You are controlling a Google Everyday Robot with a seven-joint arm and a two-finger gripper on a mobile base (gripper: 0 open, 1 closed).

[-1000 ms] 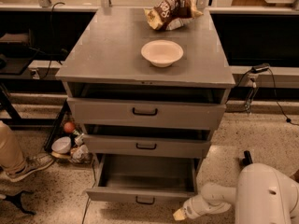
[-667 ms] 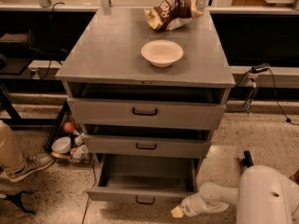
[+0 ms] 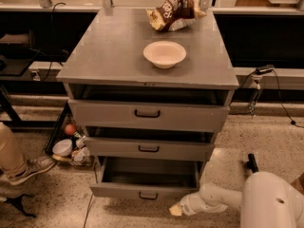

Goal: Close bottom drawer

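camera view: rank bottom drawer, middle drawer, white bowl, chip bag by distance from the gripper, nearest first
The gripper is low near the floor, off the bottom drawer's right front corner.
1. bottom drawer: just left of it, pulled out.
2. middle drawer: one level up.
3. white bowl: centre of the cabinet top.
4. chip bag: back edge of the top.

hand (image 3: pixel 176 210) before bottom drawer (image 3: pixel 142 191), right end

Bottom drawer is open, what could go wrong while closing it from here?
The gripper sits low, near the floor, right of the handle on the bottom drawer. Pushing from there could load the right corner, likely skewing and jamming the drawer. It might also slip beneath the drawer and miss.
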